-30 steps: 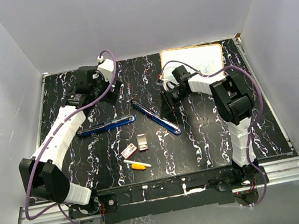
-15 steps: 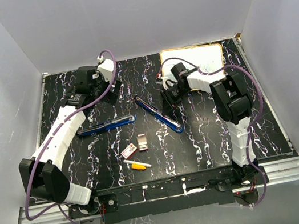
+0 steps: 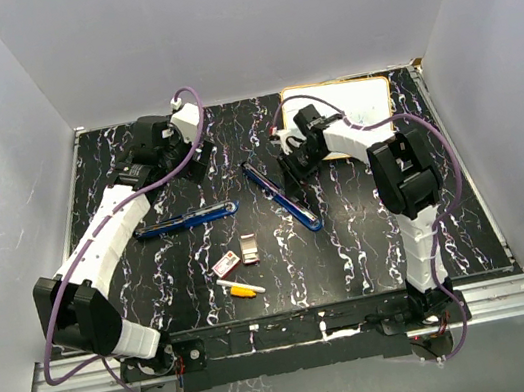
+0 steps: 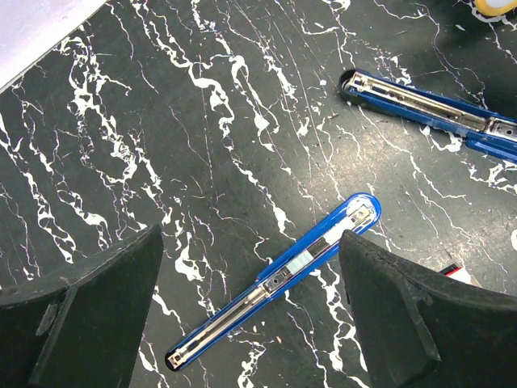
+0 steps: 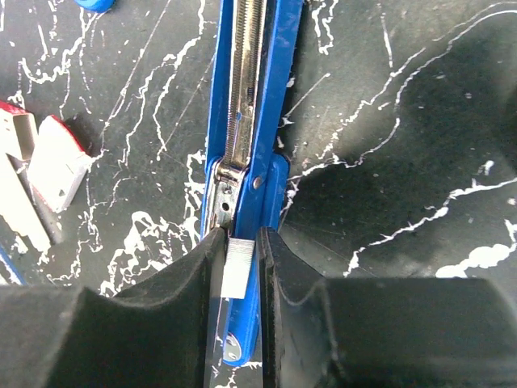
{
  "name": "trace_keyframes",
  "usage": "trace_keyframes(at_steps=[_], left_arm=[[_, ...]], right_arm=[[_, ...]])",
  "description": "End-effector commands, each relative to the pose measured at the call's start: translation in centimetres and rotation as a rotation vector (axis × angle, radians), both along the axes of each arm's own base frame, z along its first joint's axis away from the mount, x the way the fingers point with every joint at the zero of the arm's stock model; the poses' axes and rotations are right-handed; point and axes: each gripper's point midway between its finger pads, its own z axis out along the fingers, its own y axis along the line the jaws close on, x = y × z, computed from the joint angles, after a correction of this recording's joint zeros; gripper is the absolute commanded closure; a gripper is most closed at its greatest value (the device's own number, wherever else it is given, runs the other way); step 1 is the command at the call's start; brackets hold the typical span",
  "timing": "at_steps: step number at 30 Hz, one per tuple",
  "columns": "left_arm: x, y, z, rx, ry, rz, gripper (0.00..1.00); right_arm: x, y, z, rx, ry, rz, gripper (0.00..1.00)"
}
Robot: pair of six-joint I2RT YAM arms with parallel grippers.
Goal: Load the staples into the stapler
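Two long blue stapler bars lie open on the black marbled desk (image 3: 371,238), each with a metal channel facing up. One stapler bar (image 5: 277,89) runs straight out from between the right hand's (image 5: 240,239) fingers. The second bar (image 4: 279,277) lies below the left hand (image 4: 250,238), between its two fingers in the wrist view and well apart from the first.

One staple strip (image 5: 238,269), short and silvery, is clenched between the right hand's fingers. It sits just over the rear end of the first bar, next to the metal hinge. Whether it touches the channel I cannot tell.

The left hand is released, its fingers spread wide above the desk, holding nothing.

One red-and-white staple box (image 5: 50,162) lies in two parts to the left of the right hand, beside the bar it works over. What is inside the two parts is too small to make out. One yellow-and-white marker (image 3: 241,287) lies just past the box on the side nearer the arm bases. One white board with a yellow rim (image 3: 366,94) lies beyond the right hand.
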Motion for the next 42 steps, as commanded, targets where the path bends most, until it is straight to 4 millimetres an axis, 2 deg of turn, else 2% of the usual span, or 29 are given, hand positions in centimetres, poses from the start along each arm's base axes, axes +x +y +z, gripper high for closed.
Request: trace_keyframes(at_steps=[1, 14, 36, 42], left_arm=[[-0.8, 0.2, 1.8, -0.021, -0.030, -0.009, 0.12], [-1.0, 0.3, 1.8, -0.022, -0.030, -0.010, 0.12], [-1.3, 0.4, 2.0, -0.024, -0.036, -0.010, 0.12], [-1.3, 0.4, 2.0, -0.020, -0.036, -0.010, 0.12]], right_arm=[[2.0, -1.3, 0.9, -0.074, -0.092, 0.004, 0.75], [1.3, -1.3, 0.5, -0.068, -0.013, 0.025, 0.73], [2.5, -2.7, 1.6, -0.114, -0.023, 0.029, 0.76], [2.9, -4.4, 2.5, -0.121, -0.080, 0.020, 0.74]])
